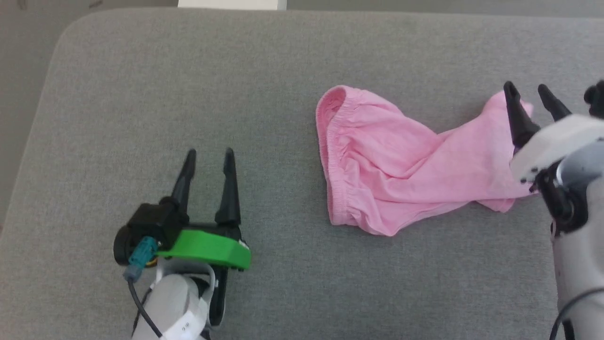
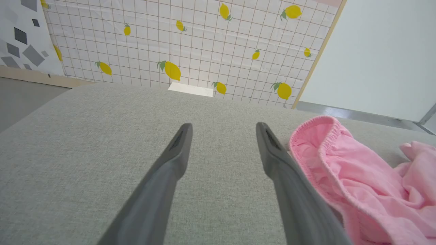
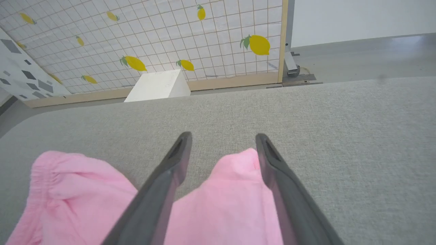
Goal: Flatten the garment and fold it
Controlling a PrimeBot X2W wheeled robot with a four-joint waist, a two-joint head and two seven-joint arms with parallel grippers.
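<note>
Presently: garment unflattened

Grey counter [image 1: 141,94] carries the garment [image 1: 391,165], bunched right of centre; judged light, limp, prone to dragging. Best holds: waistband [image 1: 330,156], leg end [image 1: 495,118]. Left claw [image 1: 210,152] gapes empty, well apart; right claw [image 1: 525,87] gapes empty over that leg end.

Bare grey cushion [image 1: 165,85] lay open across the left and top of the head view. The crumpled garment [image 1: 391,165] took up the centre-right. The left gripper [image 1: 210,151], fingers spread, occupied the lower left, well apart from it; the right gripper [image 1: 525,86], also spread, crowded its right end.
</note>
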